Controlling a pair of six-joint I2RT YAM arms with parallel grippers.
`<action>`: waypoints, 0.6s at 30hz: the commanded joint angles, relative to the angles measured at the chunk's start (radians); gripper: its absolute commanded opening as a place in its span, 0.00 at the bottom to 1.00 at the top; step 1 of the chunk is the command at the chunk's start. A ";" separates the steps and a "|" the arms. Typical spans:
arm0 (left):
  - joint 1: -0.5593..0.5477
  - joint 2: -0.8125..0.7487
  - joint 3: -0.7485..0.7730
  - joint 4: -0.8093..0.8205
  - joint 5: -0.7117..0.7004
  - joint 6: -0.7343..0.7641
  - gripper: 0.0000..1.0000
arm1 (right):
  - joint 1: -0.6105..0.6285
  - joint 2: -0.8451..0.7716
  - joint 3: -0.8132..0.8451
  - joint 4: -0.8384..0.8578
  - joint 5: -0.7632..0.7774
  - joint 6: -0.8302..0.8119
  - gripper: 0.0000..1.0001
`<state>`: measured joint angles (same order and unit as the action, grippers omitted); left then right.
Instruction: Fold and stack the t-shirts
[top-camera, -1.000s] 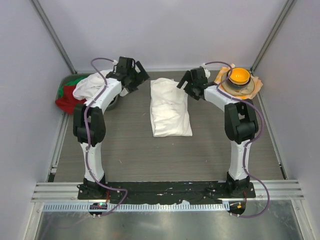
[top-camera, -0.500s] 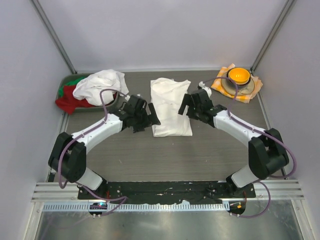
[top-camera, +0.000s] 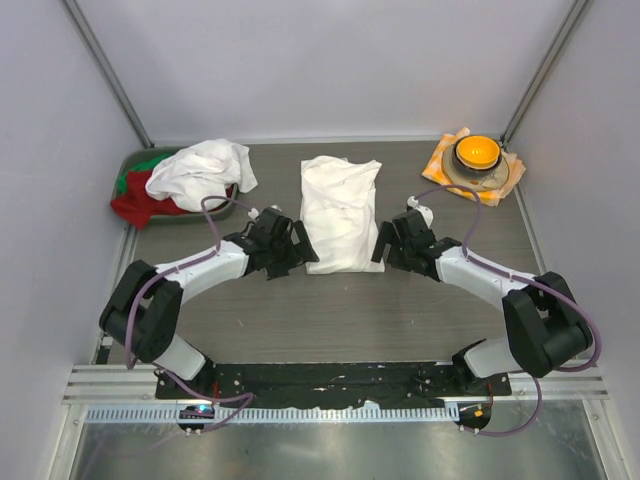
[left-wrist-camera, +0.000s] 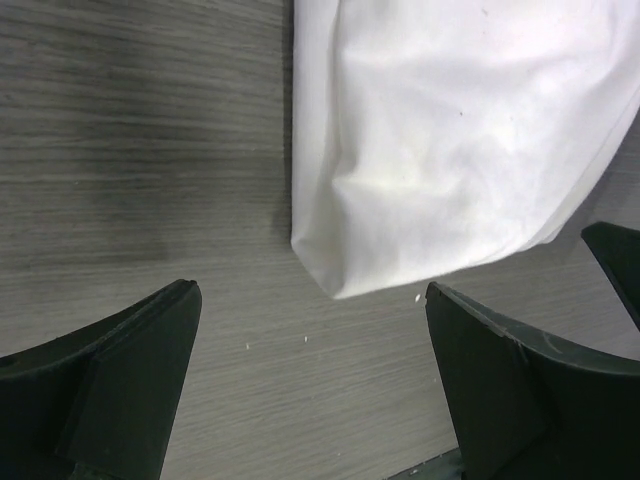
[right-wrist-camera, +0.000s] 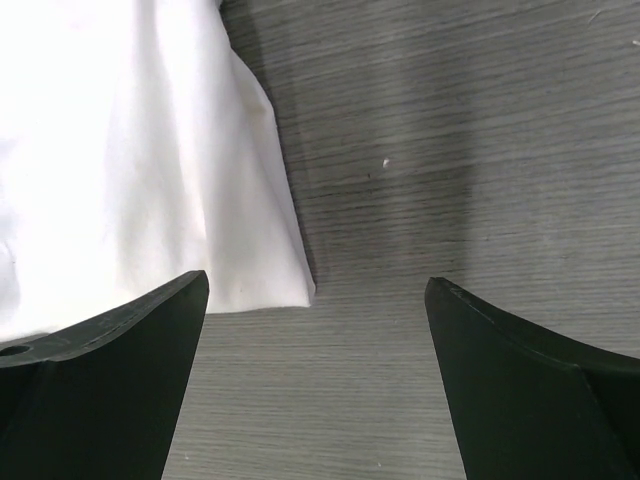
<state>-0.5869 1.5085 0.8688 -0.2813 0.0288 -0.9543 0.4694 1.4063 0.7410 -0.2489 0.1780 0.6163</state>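
A white t-shirt (top-camera: 340, 212), folded into a long strip, lies in the middle of the table. Its near left corner (left-wrist-camera: 340, 280) shows in the left wrist view, its near right corner (right-wrist-camera: 295, 285) in the right wrist view. My left gripper (top-camera: 298, 250) stands open at the strip's near end, with the near left corner between its fingertips (left-wrist-camera: 120, 380). My right gripper (top-camera: 383, 247) is open at the strip's near right corner, its fingers (right-wrist-camera: 110, 370) empty. A second white t-shirt (top-camera: 200, 172) lies crumpled at the back left.
The crumpled shirt rests on a green bin (top-camera: 135, 160) holding red and green garments (top-camera: 135, 198). At the back right an orange bowl (top-camera: 477, 152) sits on an orange-and-white checked cloth (top-camera: 505, 180). Grey walls enclose the table on three sides.
Both arms have swung down from the far end of the table towards me and now sit low at the near corners of the folded shirt. Both grippers stayed open.
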 joint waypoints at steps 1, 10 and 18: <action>0.002 0.079 0.048 0.093 -0.001 -0.023 1.00 | 0.000 -0.018 -0.005 0.066 0.020 -0.018 0.96; 0.002 0.185 0.042 0.151 0.010 -0.049 1.00 | 0.000 0.025 -0.029 0.125 -0.003 -0.001 0.96; 0.001 0.217 0.027 0.174 0.045 -0.061 0.74 | 0.000 0.057 -0.054 0.157 -0.051 0.025 0.95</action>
<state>-0.5861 1.6932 0.9173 -0.0933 0.0589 -1.0138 0.4690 1.4544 0.6937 -0.1448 0.1467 0.6262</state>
